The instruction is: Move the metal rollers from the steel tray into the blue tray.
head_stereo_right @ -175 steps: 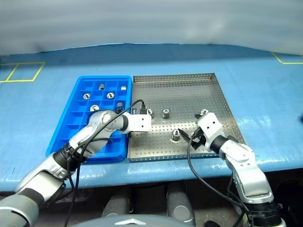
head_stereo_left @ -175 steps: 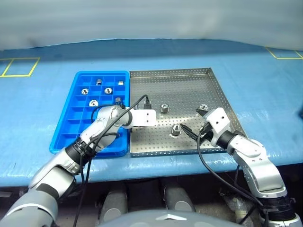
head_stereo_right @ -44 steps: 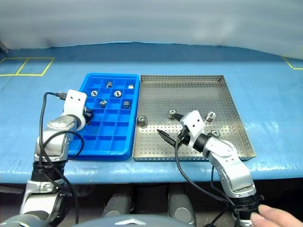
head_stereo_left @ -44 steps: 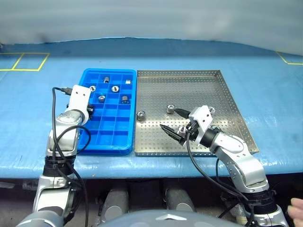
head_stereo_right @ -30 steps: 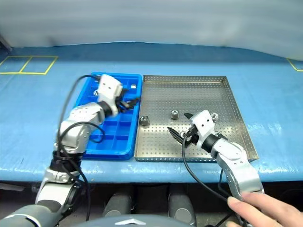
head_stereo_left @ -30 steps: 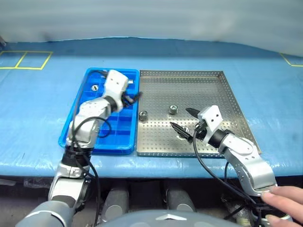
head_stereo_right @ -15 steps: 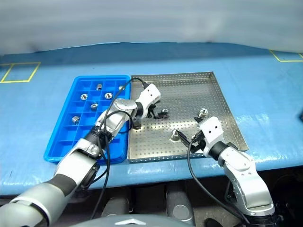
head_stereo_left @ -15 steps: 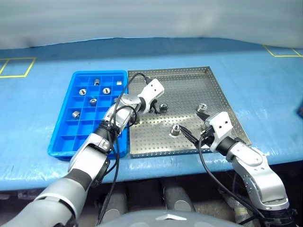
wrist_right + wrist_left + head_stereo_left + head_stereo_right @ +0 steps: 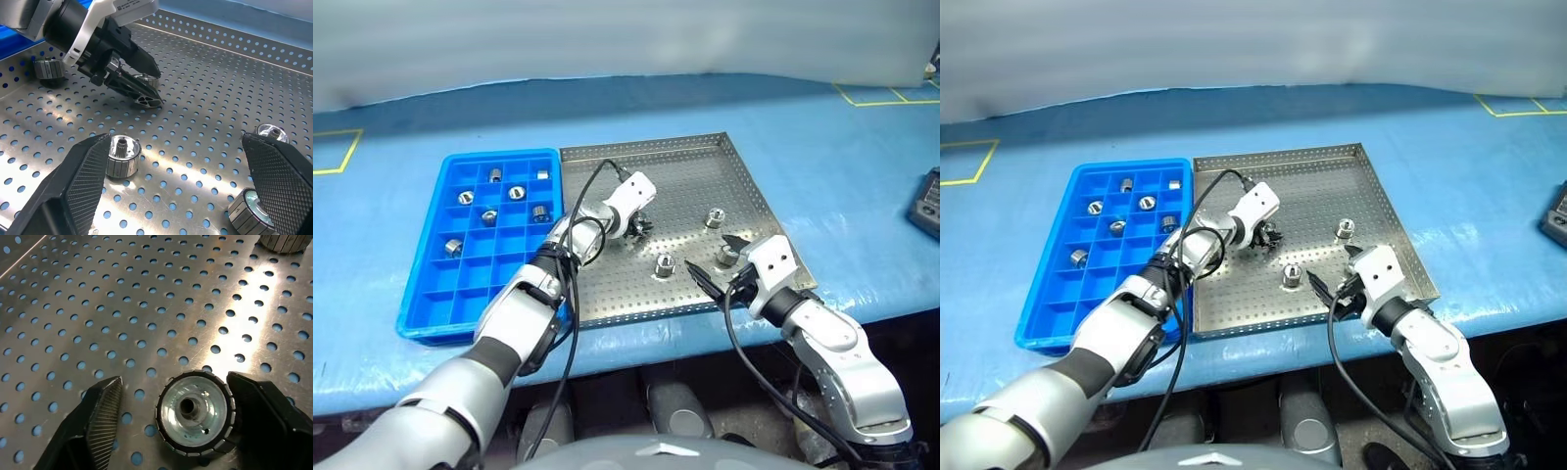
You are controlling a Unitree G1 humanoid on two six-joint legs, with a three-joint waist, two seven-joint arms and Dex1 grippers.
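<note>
- My left gripper (image 9: 168,423) is lowered onto the steel tray (image 9: 705,162), jaws parted around one metal roller (image 9: 194,412); one finger (image 9: 266,416) touches the roller's rim, the other (image 9: 98,423) stands clear. Not yet clamped.
- My right gripper (image 9: 178,188) is spread wide and holds nothing, poised over the tray's 4 o'clock area.
- Between its fingers lie a roller (image 9: 123,155) nearer the left gripper, and two rollers (image 9: 271,132) (image 9: 249,213) toward the other finger.
- A further roller (image 9: 47,68) rests near the tray's 9 o'clock edge.
- The blue tray (image 9: 421,313) sits on the blue counter (image 9: 842,166), touching the steel tray at 9 o'clock; it carries seven rollers (image 9: 516,193) in separate compartments, mostly in its far half.
</note>
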